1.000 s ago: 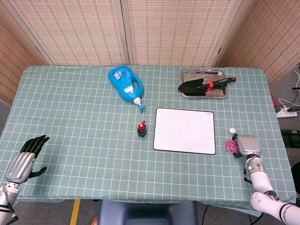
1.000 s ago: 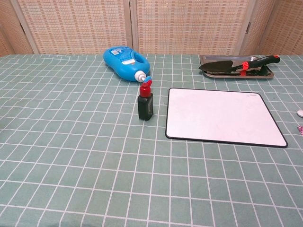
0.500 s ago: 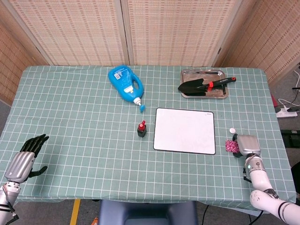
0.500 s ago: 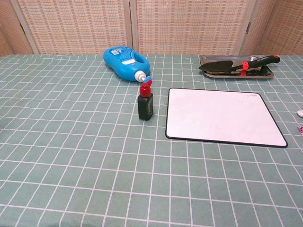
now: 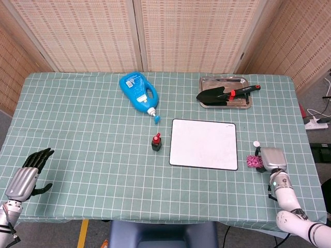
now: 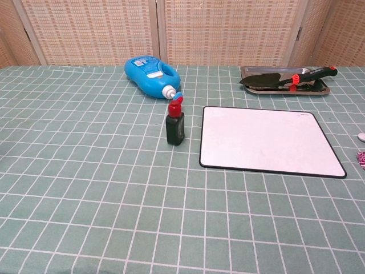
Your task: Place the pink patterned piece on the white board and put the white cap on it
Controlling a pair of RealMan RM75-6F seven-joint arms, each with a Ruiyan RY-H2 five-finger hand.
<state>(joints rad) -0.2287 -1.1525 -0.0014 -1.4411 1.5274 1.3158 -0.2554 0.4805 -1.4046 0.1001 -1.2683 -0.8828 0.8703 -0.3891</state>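
Right hand (image 5: 272, 159) sits tight against the pink patterned piece (image 5: 253, 161), just right of the white board (image 5: 203, 143) (grip hidden, cannot tell), white cap (image 5: 255, 144) beside it, so a careless lift could knock that cap rolling off the table (image 5: 77, 129).

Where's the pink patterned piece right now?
In the head view, the pink patterned piece lies on the tablecloth right of the white board, against the right hand, below the white cap.
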